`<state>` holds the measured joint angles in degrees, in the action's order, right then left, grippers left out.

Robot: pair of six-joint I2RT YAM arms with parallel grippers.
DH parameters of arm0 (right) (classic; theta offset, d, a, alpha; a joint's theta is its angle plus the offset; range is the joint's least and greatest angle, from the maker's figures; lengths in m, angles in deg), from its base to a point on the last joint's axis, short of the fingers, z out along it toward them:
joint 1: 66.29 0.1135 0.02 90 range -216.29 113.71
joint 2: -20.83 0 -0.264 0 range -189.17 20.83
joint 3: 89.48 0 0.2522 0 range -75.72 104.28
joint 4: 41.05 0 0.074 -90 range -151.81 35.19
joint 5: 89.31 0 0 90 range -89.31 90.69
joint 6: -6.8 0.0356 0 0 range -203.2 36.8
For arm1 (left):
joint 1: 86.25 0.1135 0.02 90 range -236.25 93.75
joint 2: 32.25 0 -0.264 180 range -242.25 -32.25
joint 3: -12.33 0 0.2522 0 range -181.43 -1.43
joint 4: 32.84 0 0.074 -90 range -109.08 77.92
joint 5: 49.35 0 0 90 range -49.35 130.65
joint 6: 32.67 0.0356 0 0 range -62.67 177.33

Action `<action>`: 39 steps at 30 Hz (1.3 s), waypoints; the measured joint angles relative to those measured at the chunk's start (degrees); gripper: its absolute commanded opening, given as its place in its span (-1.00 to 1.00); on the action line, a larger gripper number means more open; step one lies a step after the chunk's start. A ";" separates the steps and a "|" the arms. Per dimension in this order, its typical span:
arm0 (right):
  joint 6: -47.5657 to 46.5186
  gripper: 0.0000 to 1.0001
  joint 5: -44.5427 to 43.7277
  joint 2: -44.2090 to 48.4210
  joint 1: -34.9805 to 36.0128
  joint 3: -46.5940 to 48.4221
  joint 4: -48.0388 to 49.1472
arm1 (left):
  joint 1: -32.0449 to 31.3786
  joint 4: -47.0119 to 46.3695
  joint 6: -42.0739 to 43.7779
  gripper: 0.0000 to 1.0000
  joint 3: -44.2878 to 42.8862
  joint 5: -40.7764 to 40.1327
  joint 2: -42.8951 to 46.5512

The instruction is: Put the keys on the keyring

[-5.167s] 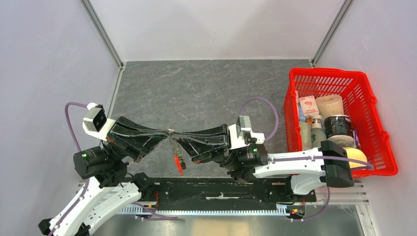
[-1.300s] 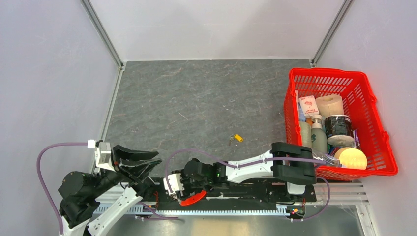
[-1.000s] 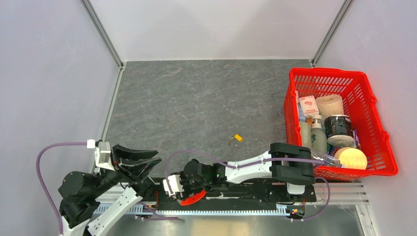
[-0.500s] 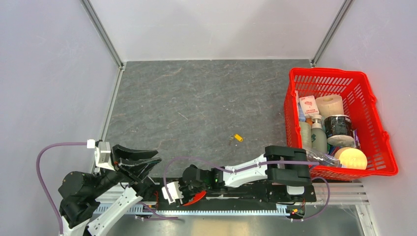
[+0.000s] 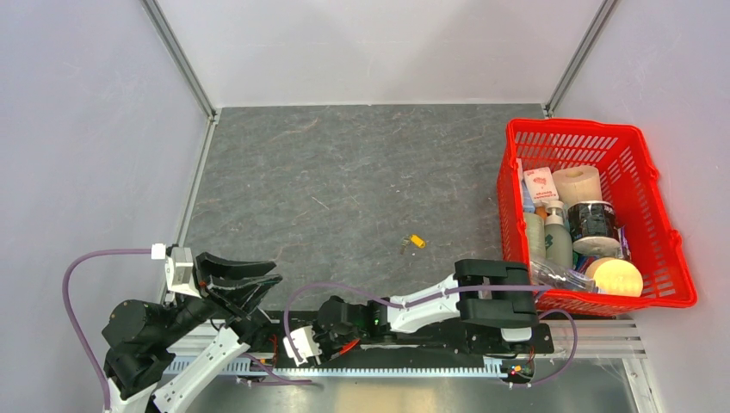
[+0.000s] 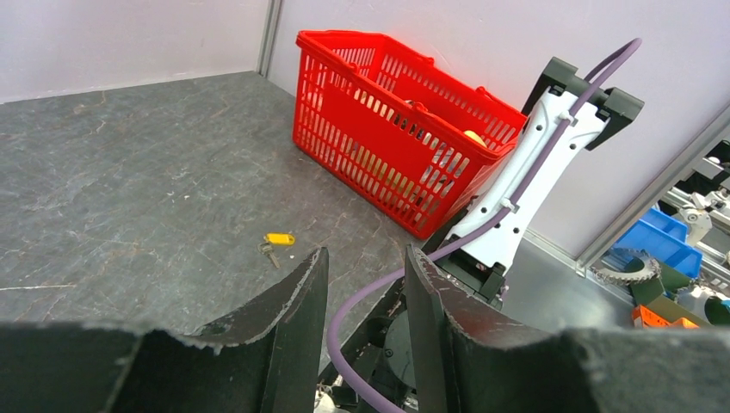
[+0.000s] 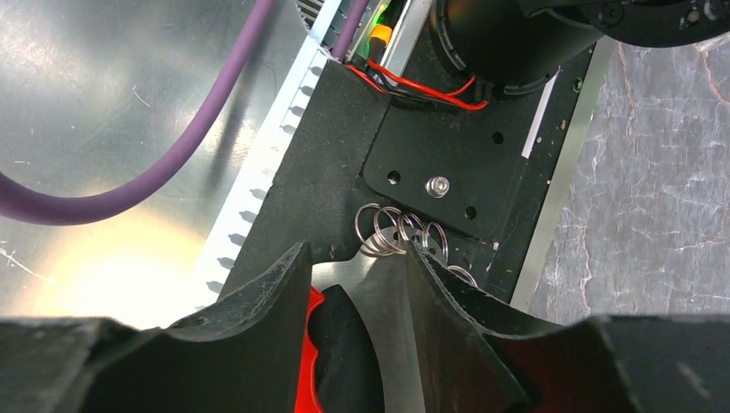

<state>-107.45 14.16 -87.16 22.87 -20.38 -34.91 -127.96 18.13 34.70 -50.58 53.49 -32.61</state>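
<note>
One of the keys, with a yellow tag (image 5: 415, 242), lies loose on the grey table and also shows in the left wrist view (image 6: 274, 239). The keyring is down at the near base rail. Its metal rings (image 7: 400, 232) rest on a black plate just past my right fingertips. Its red fob (image 7: 314, 344) leans on the inner face of one finger, with bare metal showing across to the other finger. From above, my right gripper (image 5: 320, 344) is folded low over the rail with a sliver of the fob (image 5: 346, 348) showing. My left gripper (image 5: 267, 274) hangs open and empty.
A red basket (image 5: 568, 123) full of groceries stands at the table's right edge, also in the left wrist view (image 6: 387, 129). The black base plate (image 5: 413, 331), a toothed rail and purple cables crowd the near edge. Grey walls close in the left, back and right.
My right arm has sunk lower and leftward over the base rail with the red fob, and its jaws have widened. The left arm has sunk too, and the yellow-tagged key has not moved.
</note>
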 measured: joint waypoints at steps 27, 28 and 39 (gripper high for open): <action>-1.77 -0.61 -1.88 -2.38 0.02 1.40 2.73 | -0.04 0.42 0.00 -0.09 0.00 -0.76 0.00; -1.86 -0.65 -1.95 -2.38 0.02 1.40 2.75 | -0.04 0.42 0.00 -0.09 0.00 -0.76 0.00; -2.21 -1.00 -3.58 -2.38 -0.15 1.42 3.23 | -0.04 0.42 0.00 -0.08 -0.02 -0.79 0.00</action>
<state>-109.66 10.58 -89.54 22.72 -18.96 -31.68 -128.01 18.54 34.70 -50.60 52.71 -32.61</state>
